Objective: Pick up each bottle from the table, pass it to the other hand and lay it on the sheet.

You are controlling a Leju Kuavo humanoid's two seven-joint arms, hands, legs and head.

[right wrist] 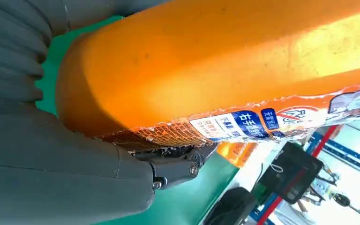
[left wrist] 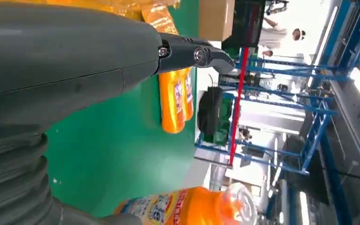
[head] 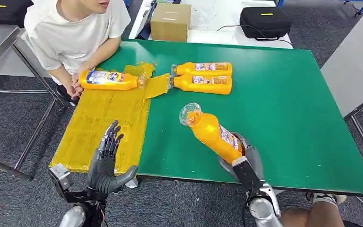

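While the right hand (head: 242, 158) grips the base end of an orange bottle (head: 211, 134) and holds it tilted above the green table (head: 283, 109), cap end pointing away from the wrist and toward the robot's left, the left hand (head: 106, 163) hangs empty with its fingers spread, palm side turned toward that bottle. The yellow sheet (head: 101, 127) lies directly under and beyond the left hand. One bottle on the sheet (head: 108, 79) lies at its far end, well beyond the left fingertips, next to a seated person's hand (head: 75, 87). A pair of bottles (head: 202, 78) lies side by side on the table, beyond the held bottle and between the two hands' lines of reach.

The right wrist view shows more closely than the head view the printed label on the held bottle, and a dark finger (right wrist: 178, 166) pressed against its underside, though the bottle's cap end is cut off there. The left wrist view shows the pair from their base ends past a finger of the left hand, and the held bottle's clear cap at the picture's edge; the left finger itself fills much of the left half of that picture. In the head view the right hand's fingers are largely hidden behind the bottle. A cardboard box (head: 170, 21) and a black case (head: 264, 22) sit on a surface beyond the table.
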